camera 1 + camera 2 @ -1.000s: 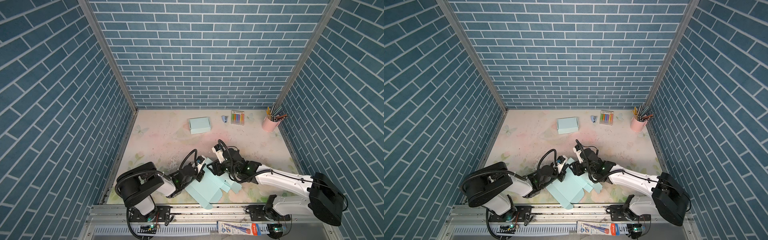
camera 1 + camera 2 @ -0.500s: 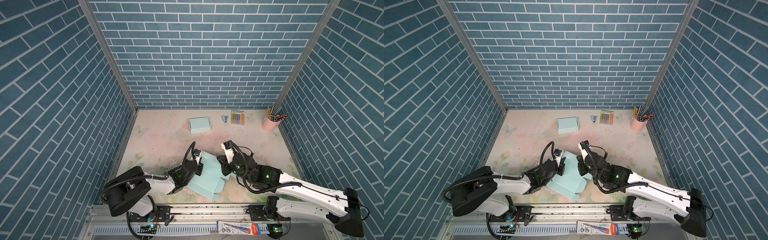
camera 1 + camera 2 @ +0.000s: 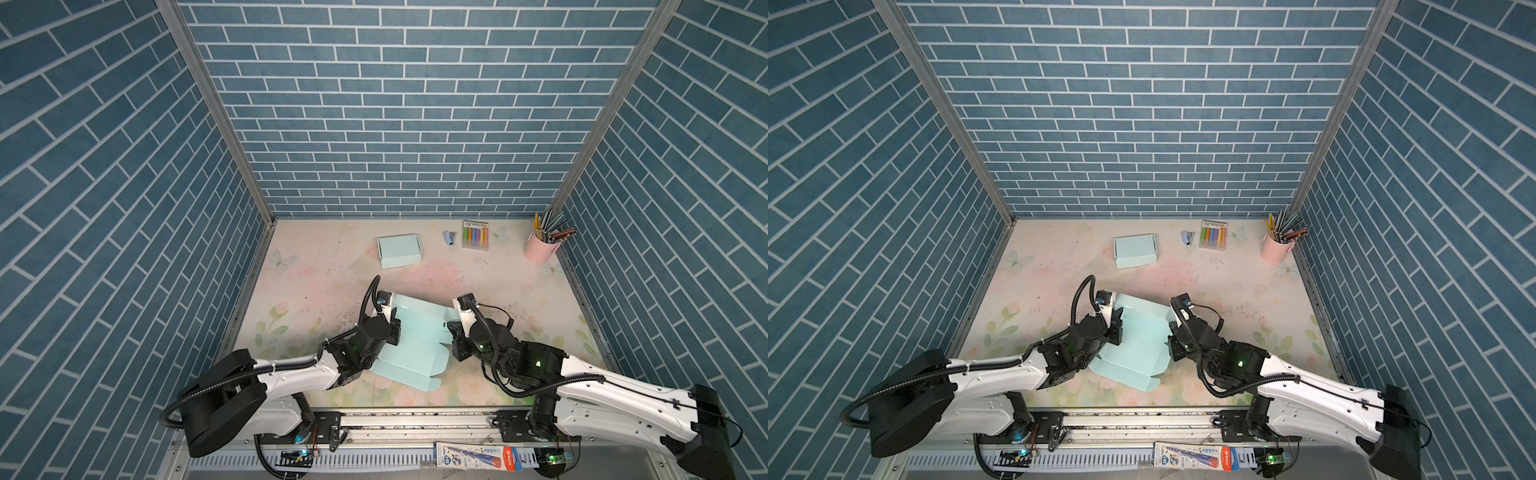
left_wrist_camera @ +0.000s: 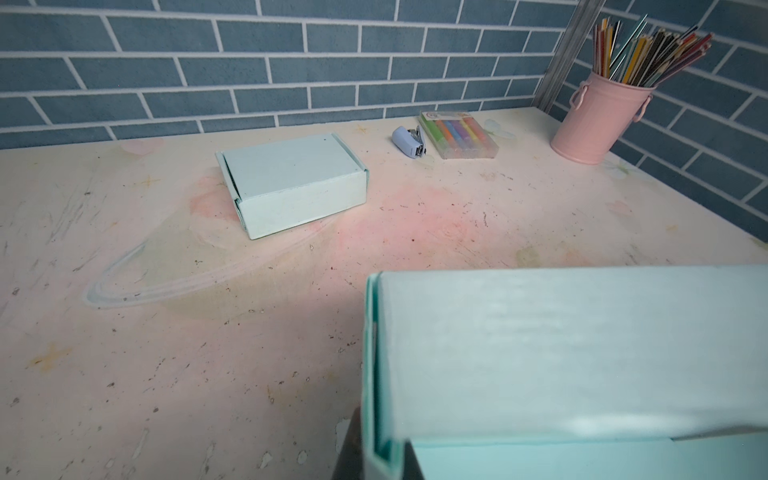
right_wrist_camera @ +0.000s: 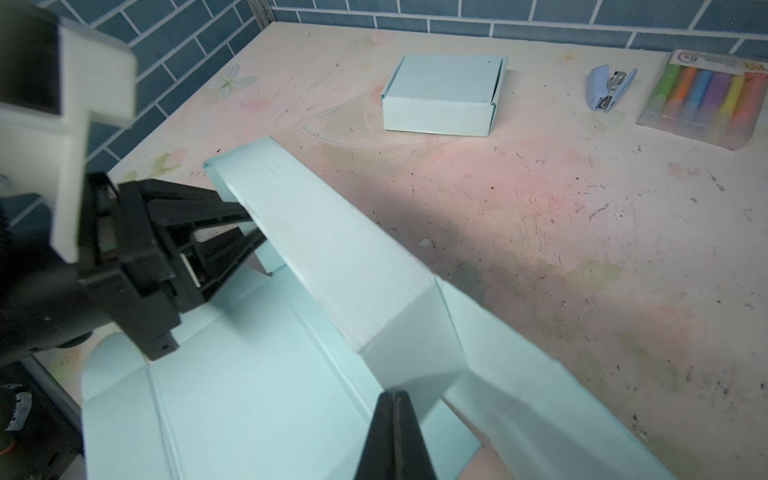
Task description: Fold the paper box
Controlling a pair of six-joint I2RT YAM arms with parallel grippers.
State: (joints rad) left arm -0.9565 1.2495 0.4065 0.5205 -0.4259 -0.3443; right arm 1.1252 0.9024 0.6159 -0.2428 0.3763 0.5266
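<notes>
Teal paper box [image 3: 415, 353] sits at the front middle of the table [image 3: 316, 291], between the two arms. It is mostly a flat sheet with creases showing, and its tabbed flap points toward the front rail [image 3: 415, 419]. The far side wall [image 5: 332, 249] is folded up off the sheet and runs across between the grippers. In the right wrist view it rises as a long strip ending in a creased corner flap [image 5: 415, 340].

Left gripper [image 4: 380, 457] is clenched on the left end of that raised wall. The left wrist view shows the doubled paper edge sandwiched between the dark fingers [image 4: 349, 453], and the right wrist view shows it biting the wall's end from the side.

Right gripper [image 5: 395, 401] has its fingers pressed fully together, with the tips right at the lower edge of the corner flap — can't tell whether any paper is caught between them. In both top views that arm's head sits just beside the sheet's right edge.

Rest of the table:
- A finished box [image 3: 398, 250] in the same teal is closed and sits well apart, toward the back wall.
- A small blue stapler [image 3: 450, 237] lies just beside a pack of coloured markers [image 3: 475, 235].
- A pink cup [image 3: 539, 249] full of pencils [image 3: 550, 226] stands in the far right corner.
- Blue brick-pattern walls [image 3: 395, 124] close in three sides.
</notes>
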